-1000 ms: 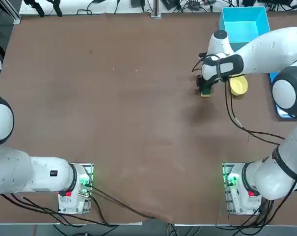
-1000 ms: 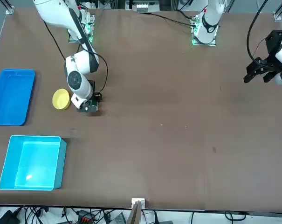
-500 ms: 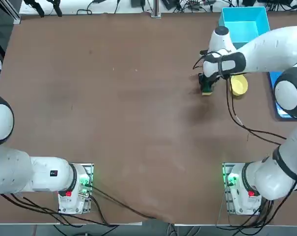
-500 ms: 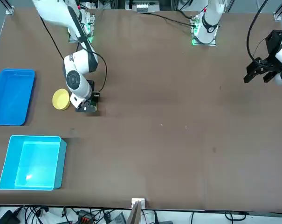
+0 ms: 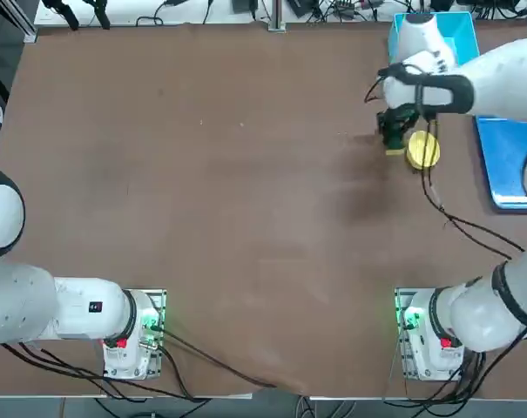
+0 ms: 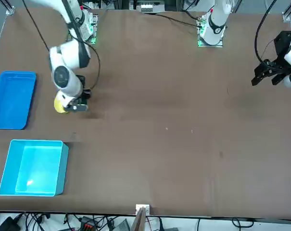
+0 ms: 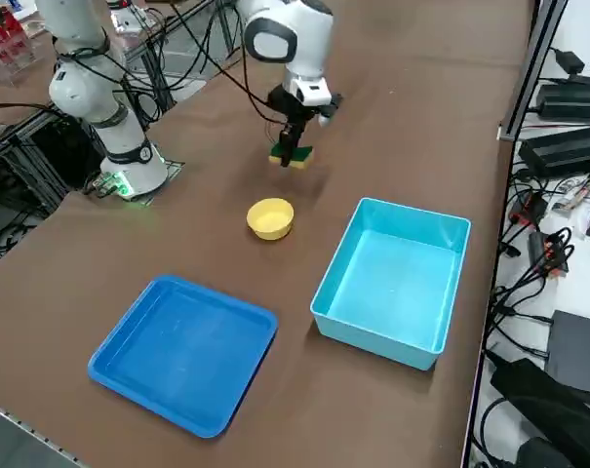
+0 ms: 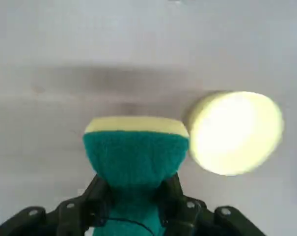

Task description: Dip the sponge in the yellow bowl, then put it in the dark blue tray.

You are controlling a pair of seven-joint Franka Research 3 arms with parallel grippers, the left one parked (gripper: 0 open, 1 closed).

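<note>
Brown surface (image 5: pixel 246 218): right tool (image 8: pixel 136 196) pinching sponge (image 8: pixel 136 152) beside yellow bowl (image 8: pixel 236 132), near far edge. Dip seemingly pending; next needs shift over bowl, then lowering.

This looks like a robotics lab. A broad, matte brown worktop (image 5: pixel 246 218) fills the middle of the place, with white-and-black jointed robot arms (image 5: pixel 498 83) fixed along its near edge on bright metal mounting plates (image 6: pixel 210 42) and loose black cables (image 5: pixel 472 228) trailing from them. Along the far edge runs a white bench surface (image 7: pixel 577 283) littered with tangled black wires (image 7: pixel 514 292), black box-shaped electronic devices (image 7: pixel 568 151) and a flat dark grey panel (image 7: pixel 575 351). Silvery aluminium profile posts (image 6: pixel 139 219) frame the setup, and no household furniture shows.
</note>
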